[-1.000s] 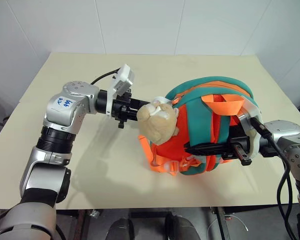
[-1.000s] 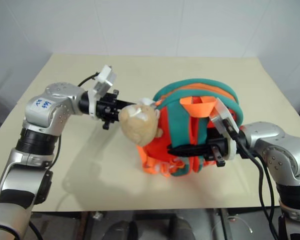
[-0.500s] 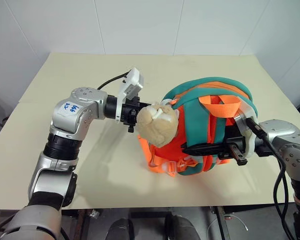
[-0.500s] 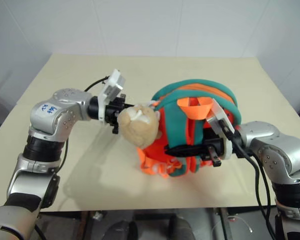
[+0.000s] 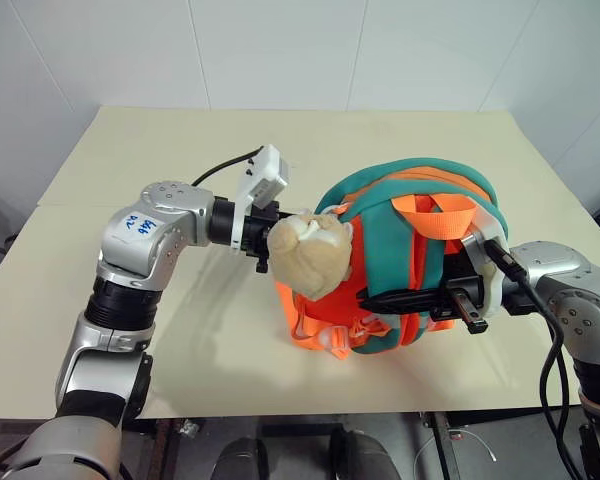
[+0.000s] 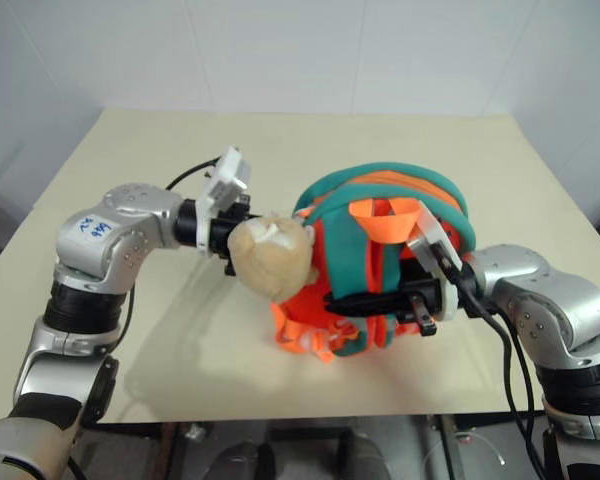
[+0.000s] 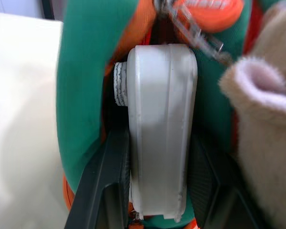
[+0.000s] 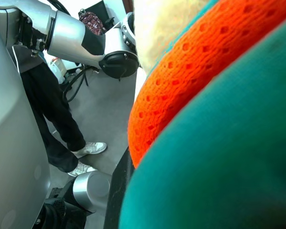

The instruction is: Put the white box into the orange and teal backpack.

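Left claw [image 7: 157, 191] gripped the white box [image 7: 160, 129] edgewise, one black finger [image 7: 109, 186] pressed against each long side. The box's far end was pushed into the opening of the backpack [image 5: 380, 215], between a teal wall and the orange zipper trim, with a round ridged knob showing at its upper corner. From the head camera this claw [image 5: 267, 240] sat hidden behind the beige plush toy [image 5: 310, 255], which hung just in front of it and touched the backpack's left side.

Right claw [image 5: 380, 298] was closed narrow on the backpack, its long black fingers lying level across the orange lower panel and teal straps. In its wrist camera the orange mesh [image 8: 200, 62] and teal fabric [image 8: 219, 171] crowded close against the lens, and a person's dark trouser legs and pale shoes [image 8: 86, 157] stood on the floor beyond.

The backpack stood upright near the middle of the pale table [image 5: 180, 150], back facing up toward the camera, an orange carry loop [image 5: 445, 212] at its top.
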Motion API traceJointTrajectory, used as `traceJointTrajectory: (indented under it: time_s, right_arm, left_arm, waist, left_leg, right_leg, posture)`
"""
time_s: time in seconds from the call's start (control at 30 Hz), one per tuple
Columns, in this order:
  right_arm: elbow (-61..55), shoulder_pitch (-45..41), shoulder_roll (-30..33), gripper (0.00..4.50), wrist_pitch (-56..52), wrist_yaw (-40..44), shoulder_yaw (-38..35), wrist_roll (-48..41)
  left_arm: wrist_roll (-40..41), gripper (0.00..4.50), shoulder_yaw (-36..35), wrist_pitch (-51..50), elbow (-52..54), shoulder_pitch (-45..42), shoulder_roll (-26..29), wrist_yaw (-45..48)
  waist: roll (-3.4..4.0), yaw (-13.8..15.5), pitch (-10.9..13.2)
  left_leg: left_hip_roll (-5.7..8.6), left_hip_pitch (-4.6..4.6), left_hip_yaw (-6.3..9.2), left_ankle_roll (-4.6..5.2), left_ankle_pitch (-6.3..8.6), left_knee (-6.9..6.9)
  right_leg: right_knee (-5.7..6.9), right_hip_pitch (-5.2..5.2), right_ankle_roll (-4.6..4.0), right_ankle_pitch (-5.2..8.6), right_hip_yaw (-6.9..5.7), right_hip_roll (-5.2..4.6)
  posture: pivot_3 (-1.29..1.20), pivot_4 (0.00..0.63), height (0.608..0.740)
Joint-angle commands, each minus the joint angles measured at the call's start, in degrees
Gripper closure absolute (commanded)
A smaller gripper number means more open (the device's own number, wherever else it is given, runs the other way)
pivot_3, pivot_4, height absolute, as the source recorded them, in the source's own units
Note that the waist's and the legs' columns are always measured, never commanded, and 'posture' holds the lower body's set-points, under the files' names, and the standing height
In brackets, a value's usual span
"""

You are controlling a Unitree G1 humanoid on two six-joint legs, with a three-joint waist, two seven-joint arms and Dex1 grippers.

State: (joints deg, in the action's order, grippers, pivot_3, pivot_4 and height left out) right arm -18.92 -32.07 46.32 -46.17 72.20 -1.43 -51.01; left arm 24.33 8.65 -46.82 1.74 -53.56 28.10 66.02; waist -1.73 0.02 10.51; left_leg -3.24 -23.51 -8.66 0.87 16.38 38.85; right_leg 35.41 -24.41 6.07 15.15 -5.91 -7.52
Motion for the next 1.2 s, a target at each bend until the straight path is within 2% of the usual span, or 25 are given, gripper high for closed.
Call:
traceJointTrajectory:
  time_s: [0.03,0.17,0.37,0.93,1.2]
  right_arm:
    - [1.25,-1.82,-0.54,3.99,1.89,-0.94,-0.75,1.47]
    - [1.46,-2.08,-0.89,3.99,2.12,-0.80,-0.64,1.93]
    - [1.61,-2.39,-1.10,3.99,2.41,-0.60,-0.71,2.41]
    - [1.97,-2.48,-0.78,3.99,3.02,0.15,-0.98,3.29]
    - [2.34,-2.69,-0.65,3.99,3.43,0.36,-0.95,3.58]
  left_arm:
    - [1.78,2.90,5.50,2.51,3.72,-0.44,-3.87,2.69]
    - [-0.16,1.70,6.92,3.20,1.58,-1.11,-6.62,0.51]
    - [0.62,0.04,6.02,1.15,2.93,-2.09,-4.42,1.33]
    - [1.49,0.04,1.11,2.84,5.43,-4.29,9.12,6.17]
    - [1.95,0.04,-1.04,3.46,6.46,-3.76,13.26,6.85]
  waist:
    - [0.00,0.01,0.00]
    - [0.00,0.17,0.00]
    - [0.03,-0.09,0.01]
    - [0.07,-0.07,0.04]
    - [0.07,-0.12,0.04]
  left_leg:
    - [0.00,0.00,0.01,0.00,0.00,0.03]
    - [0.01,-0.01,0.06,0.04,0.02,0.09]
    - [-0.05,0.01,0.06,0.05,0.03,0.08]
    - [-0.03,-0.02,0.04,0.05,0.04,0.05]
    - [-0.03,-0.02,0.04,0.05,0.04,0.05]
  right_leg:
    - [0.01,0.01,0.00,0.00,0.00,-0.01]
    - [0.01,0.06,0.00,0.00,-0.01,-0.03]
    - [0.02,0.05,0.00,0.00,-0.02,0.02]
    - [-0.01,0.01,-0.01,0.00,-0.01,-0.01]
    - [0.00,0.01,-0.01,0.01,-0.02,0.00]
  posture:
    - [0.00,0.150,0.740]
    - [0.00,0.150,0.740]
    - [0.00,0.150,0.740]
    - [0.00,0.150,0.740]
    - [0.00,0.150,0.740]
